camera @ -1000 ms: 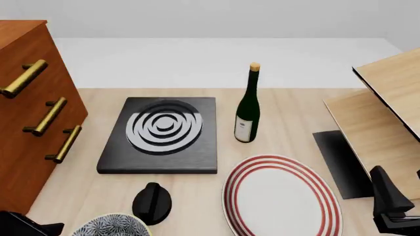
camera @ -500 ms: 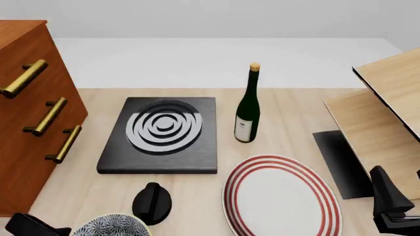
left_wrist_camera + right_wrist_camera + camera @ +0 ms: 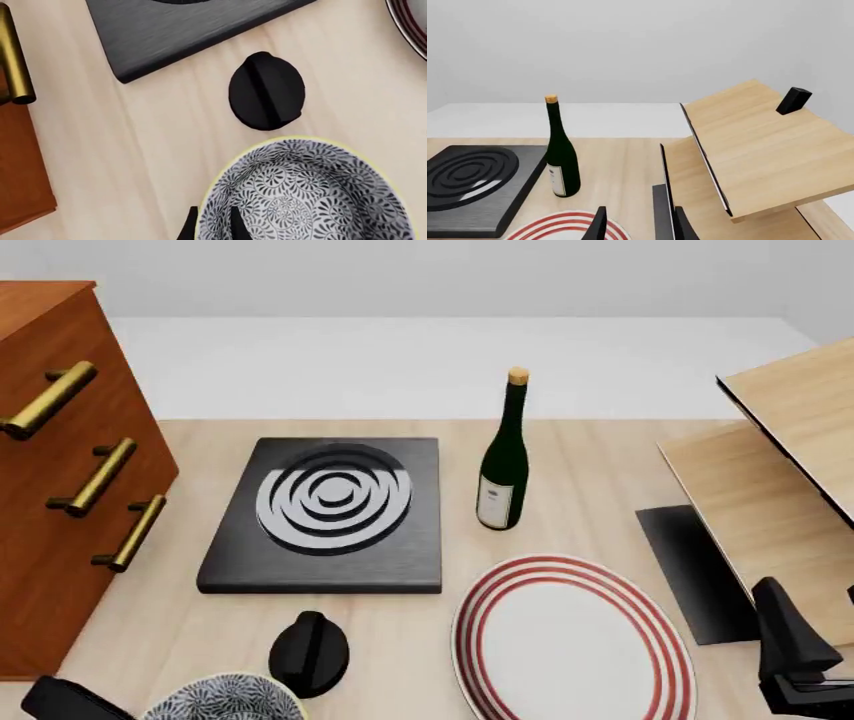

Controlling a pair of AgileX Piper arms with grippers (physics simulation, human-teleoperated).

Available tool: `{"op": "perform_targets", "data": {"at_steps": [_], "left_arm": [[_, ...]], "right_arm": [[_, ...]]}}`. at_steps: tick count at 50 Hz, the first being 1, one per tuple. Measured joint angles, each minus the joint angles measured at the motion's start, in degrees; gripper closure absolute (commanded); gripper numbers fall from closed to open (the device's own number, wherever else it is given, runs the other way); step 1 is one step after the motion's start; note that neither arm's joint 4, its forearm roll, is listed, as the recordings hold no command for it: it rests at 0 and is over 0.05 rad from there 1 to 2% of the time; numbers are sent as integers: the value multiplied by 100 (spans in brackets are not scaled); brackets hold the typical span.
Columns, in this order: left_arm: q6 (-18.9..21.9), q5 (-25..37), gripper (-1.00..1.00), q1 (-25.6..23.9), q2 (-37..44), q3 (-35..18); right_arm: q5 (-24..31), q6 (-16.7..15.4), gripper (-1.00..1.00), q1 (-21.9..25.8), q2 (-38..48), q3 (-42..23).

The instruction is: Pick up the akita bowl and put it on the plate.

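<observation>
Akita bowl (image 3: 303, 196), awaiting pickup by the left gripper (image 3: 212, 227).

Bowl is sitting on the pale wooden table (image 3: 153, 150), touching or nearly touching the black knob (image 3: 267, 91), with the plate (image 3: 574, 640) lying near on the knob's other side. Judged rigid glazed ceramic, moderately heavy, smooth, breakable; the thin yellow rim is offering the only hold. Left gripper's fingers are straddling that rim, slightly spread, not yet pinching. Right gripper (image 3: 637, 226) is idling apart, fingers parted, empty. Black slab (image 3: 327, 512), wine bottle (image 3: 505, 455) and wooden drawer cabinet (image 3: 67, 480) are standing beyond the knob; a tilted wooden rack (image 3: 781, 470) is crowding the far side.
</observation>
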Motion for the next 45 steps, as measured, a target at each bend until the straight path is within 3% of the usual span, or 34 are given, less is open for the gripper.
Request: {"op": "perform_targets", "data": {"at_steps": [14, 23, 35, 45], "left_arm": [[440, 127, 100, -41, -136, -85], [961, 722, 100, -19, -764, -247], [1526, 1848, 100, 82, -1415, -1026], [1496, 2030, 100, 163, -1486, -1885]], "right_arm": [[0, 0, -100, 0, 0, 0], [0, 0, -100, 0, 0, 0], [0, 0, -100, 0, 0, 0], [0, 0, -100, 1, -1, 0]]}}
